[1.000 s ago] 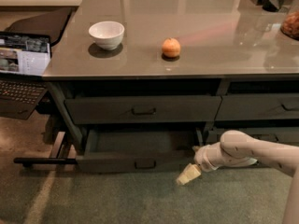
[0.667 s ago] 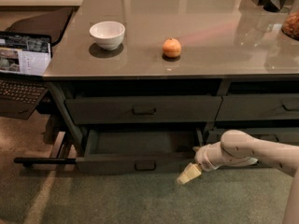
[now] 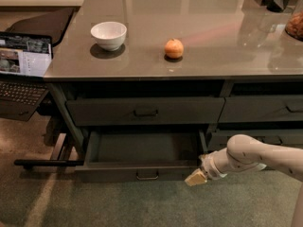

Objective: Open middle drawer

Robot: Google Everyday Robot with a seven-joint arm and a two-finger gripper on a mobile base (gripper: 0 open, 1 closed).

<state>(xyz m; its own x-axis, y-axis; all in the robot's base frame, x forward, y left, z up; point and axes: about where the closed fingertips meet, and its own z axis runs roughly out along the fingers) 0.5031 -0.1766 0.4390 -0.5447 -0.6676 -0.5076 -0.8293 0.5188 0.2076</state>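
The middle drawer (image 3: 142, 170) is pulled out under the grey desk. Its shallow dark tray (image 3: 147, 148) shows, and its flat front carries a small dark handle (image 3: 147, 175). Above it sits another drawer front (image 3: 144, 111) with the same kind of handle, pushed in. My gripper (image 3: 196, 178), on a white arm (image 3: 255, 157) coming in from the right, is low at the open drawer's right front corner, just off the front's end. It is not on the handle.
On the desk top (image 3: 213, 56) stand a white bowl (image 3: 109, 35) and an orange fruit (image 3: 173, 48). More drawer fronts (image 3: 265, 109) lie to the right. A laptop (image 3: 23, 67) sits on a side stand at left. A dark bar (image 3: 47, 163) lies on the green carpet.
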